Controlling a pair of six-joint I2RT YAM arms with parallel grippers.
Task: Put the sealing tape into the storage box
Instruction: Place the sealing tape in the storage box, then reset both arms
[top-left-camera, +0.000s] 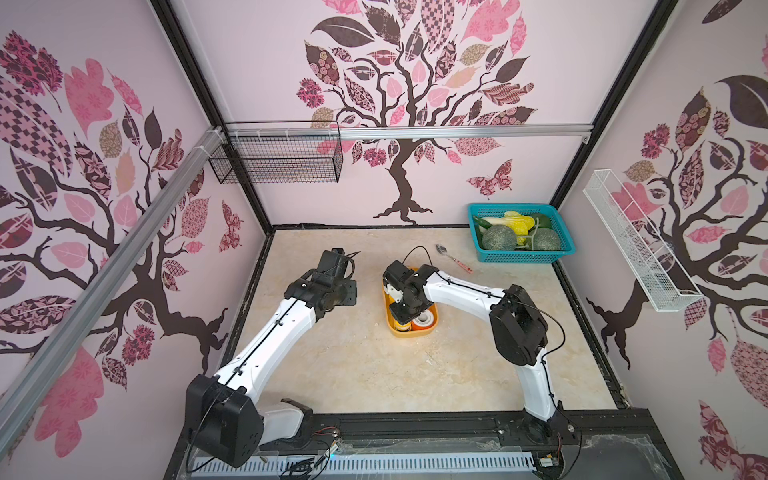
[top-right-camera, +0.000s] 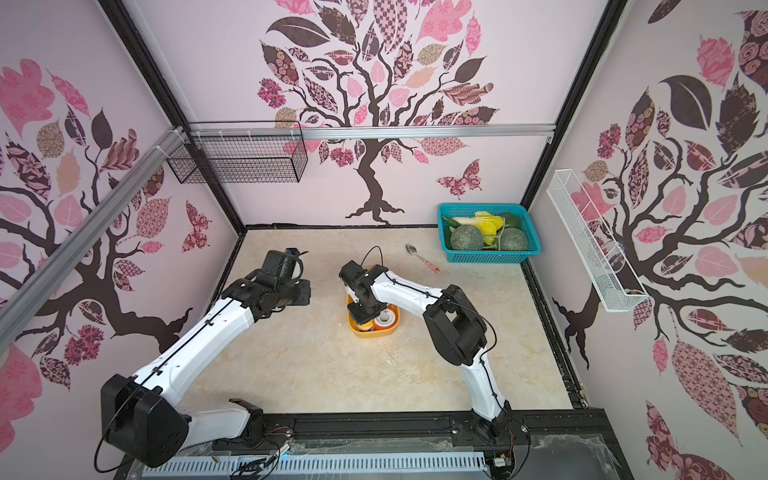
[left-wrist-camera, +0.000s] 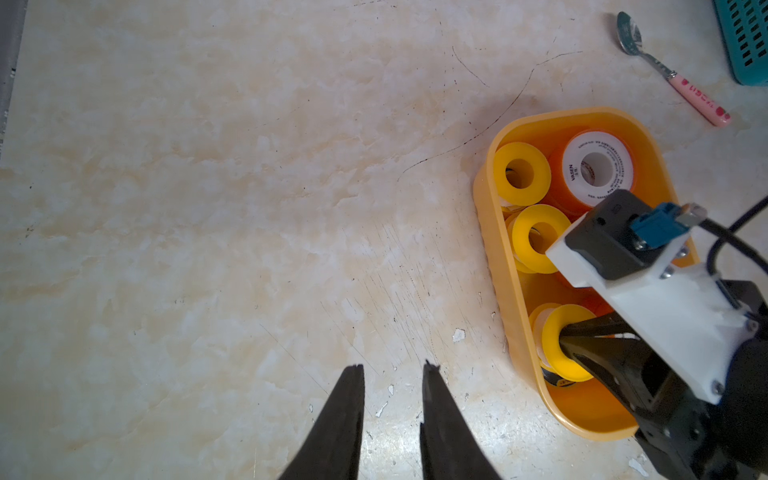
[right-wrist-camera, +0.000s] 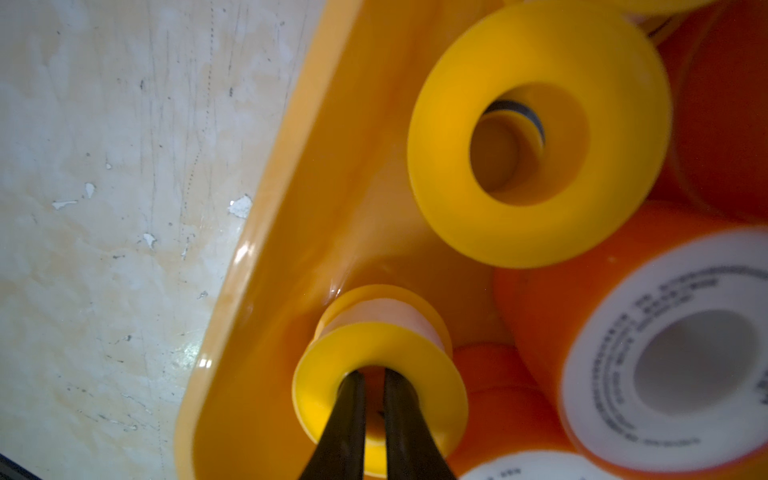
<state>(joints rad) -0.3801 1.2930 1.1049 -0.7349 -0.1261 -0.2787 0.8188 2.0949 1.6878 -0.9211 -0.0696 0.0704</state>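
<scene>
The yellow-orange storage box sits mid-table with several sealing tape rolls inside. Among them are two all-yellow spools and an orange one with a white labelled face. My right gripper reaches down into the box. Its two fingers stand almost together inside the centre hole of another yellow spool, which lies in a corner of the box. My left gripper hovers open over bare table to the left of the box, holding nothing.
A pink-handled spoon lies behind the box. A teal basket of vegetables stands in the back right corner. A black wire basket hangs on the back wall and a white one on the right wall.
</scene>
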